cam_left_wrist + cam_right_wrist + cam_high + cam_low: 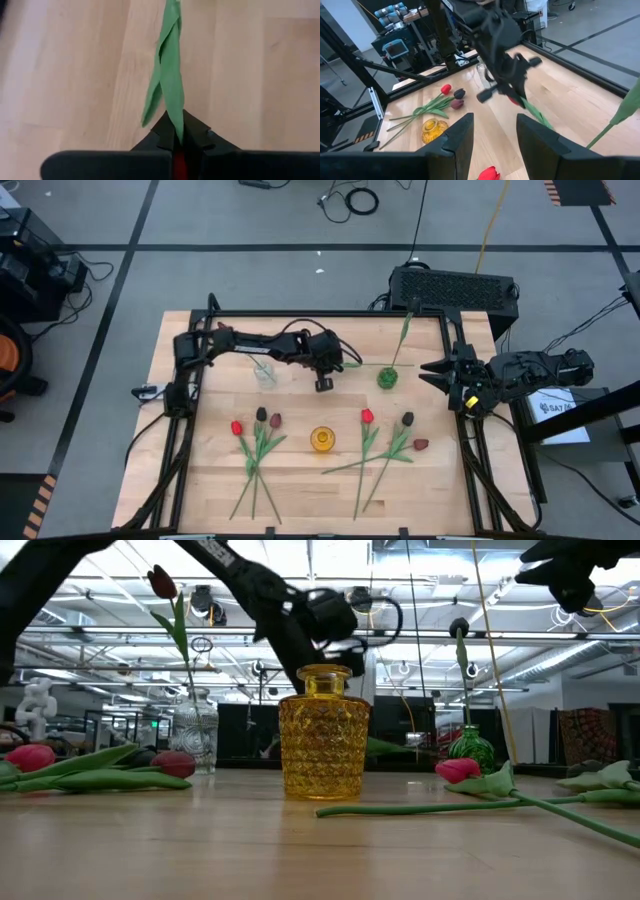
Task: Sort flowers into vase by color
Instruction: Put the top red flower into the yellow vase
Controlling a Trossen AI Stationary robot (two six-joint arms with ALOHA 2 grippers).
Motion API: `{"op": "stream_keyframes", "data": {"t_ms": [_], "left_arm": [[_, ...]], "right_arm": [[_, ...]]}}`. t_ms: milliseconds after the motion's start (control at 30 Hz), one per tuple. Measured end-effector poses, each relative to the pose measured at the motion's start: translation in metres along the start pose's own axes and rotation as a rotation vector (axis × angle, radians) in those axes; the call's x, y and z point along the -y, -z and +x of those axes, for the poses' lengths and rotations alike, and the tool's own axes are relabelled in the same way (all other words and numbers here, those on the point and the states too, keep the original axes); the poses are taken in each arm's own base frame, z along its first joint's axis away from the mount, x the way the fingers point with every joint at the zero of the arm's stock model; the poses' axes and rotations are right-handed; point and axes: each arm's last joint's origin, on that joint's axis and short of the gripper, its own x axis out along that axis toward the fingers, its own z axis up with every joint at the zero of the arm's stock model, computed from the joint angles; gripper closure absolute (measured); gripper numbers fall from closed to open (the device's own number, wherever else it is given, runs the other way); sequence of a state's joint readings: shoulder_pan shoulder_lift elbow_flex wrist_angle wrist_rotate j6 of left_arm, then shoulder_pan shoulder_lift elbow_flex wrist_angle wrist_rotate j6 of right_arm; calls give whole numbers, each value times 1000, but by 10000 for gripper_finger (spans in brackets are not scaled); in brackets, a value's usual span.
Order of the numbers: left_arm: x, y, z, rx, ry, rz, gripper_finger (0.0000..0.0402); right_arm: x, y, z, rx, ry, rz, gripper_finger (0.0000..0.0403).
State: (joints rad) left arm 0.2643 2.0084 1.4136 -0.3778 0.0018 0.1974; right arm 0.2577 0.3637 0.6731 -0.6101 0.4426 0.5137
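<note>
Above the table's far centre, the left gripper point(324, 380) clamps a red flower point(532, 111) by its stem, while the right gripper point(438, 374) waits at the right edge, fingers apart.

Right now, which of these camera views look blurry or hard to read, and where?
Right wrist view: the left arm's gripper is smeared by motion blur. Left wrist view: the green leaf is soft, too close to the lens. Low view: the yellow vase is sharp, with the bright room behind it.

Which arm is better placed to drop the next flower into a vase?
Left. Its gripper is shut on a flower, between the clear vase and green vase. The right gripper is open, empty.
</note>
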Motion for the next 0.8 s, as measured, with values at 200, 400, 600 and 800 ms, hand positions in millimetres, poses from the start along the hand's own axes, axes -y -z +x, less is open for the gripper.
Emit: {"op": "stream_keyframes", "data": {"t_ms": [200,400,600,800], "left_arm": [[17,-9,-35,0,-29,42,389],[35,-15,-63,19,-68,84,389],[46,-12,-87,-25,-135,116,389],[58,-3,-110,-117,-190,135,389]], "right_arm": [[-1,0,1,-2,-5,18,262],[-13,-5,13,22,-39,-2,262],[-32,-15,33,55,-73,-67,262],[-50,-21,56,-9,-36,-123,262]]}}
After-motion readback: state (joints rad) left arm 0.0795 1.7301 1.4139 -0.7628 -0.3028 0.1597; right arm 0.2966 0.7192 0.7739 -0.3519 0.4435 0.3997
